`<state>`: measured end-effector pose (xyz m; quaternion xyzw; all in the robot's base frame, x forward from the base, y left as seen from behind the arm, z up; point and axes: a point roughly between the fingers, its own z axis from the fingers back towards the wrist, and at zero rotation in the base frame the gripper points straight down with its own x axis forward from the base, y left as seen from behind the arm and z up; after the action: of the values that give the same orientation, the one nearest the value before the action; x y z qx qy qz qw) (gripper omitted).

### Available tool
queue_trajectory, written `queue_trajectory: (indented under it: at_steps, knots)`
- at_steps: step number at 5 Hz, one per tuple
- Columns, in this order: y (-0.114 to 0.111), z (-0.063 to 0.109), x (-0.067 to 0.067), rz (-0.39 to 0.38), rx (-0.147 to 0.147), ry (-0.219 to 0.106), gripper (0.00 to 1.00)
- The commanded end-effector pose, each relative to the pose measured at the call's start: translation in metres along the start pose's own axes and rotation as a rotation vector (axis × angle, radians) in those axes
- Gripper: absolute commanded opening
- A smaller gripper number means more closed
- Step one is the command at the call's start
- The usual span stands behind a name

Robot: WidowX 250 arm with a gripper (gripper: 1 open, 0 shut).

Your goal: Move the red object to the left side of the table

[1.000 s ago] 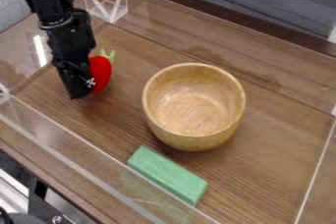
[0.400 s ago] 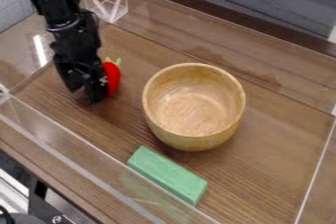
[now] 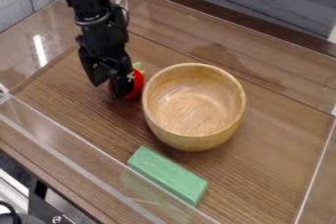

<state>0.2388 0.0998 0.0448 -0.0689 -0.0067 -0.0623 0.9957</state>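
The red object (image 3: 132,83), a small round red toy, rests on the brown wood-grain table (image 3: 282,154) just left of the wooden bowl. My gripper (image 3: 110,79) hangs straight down over it with black fingers spread open. The toy peeks out at the right finger and is partly hidden by it. I cannot tell whether that finger touches it. The gripper's fingertips are low, close to the tabletop.
A wooden bowl (image 3: 197,136) stands mid-table, its left rim almost against the red toy. A flat green block (image 3: 168,175) lies near the front edge. Low clear acrylic walls (image 3: 59,135) ring the tabletop.
The gripper has opened and shifted right toward the bowl. The red toy, beside the gripper at the left a second ago, now lies further right beside the bowl.
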Motion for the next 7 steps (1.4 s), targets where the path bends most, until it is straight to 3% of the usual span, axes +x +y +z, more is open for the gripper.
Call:
queue_trajectory:
  at_steps: [1, 3, 5, 7]
  knots:
    - [0.013, 0.029, 0.007, 0.08, 0.043, -0.079, 1.0]
    - [0.014, 0.049, 0.026, 0.205, 0.034, -0.11, 1.0]
    - [-0.015, 0.052, 0.034, 0.278, 0.025, -0.119, 1.0]
    - [-0.039, 0.059, 0.022, 0.38, 0.026, -0.127, 1.0]
